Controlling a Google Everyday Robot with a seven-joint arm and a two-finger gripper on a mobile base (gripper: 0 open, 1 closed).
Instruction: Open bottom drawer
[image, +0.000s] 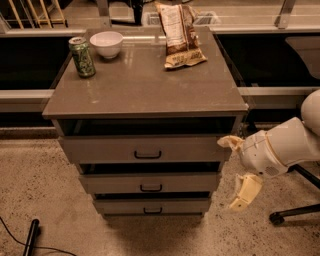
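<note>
The bottom drawer (150, 205) is the lowest of three grey-brown drawer fronts in the cabinet, with a small black bar handle (152, 210). Its shallow front sits close under the middle drawer (149, 182), with a dark gap above it. My gripper (235, 170) hangs to the right of the cabinet, level with the middle drawer. Its two cream fingers (245, 192) are spread wide apart and hold nothing. It touches no drawer and is to the right of and above the bottom handle.
On the cabinet top (145, 85) stand a green can (82, 57), a white bowl (106, 44) and a snack bag (178, 34). An office chair base (292, 212) stands on the floor at the right. A black cable end (31, 237) lies at the lower left.
</note>
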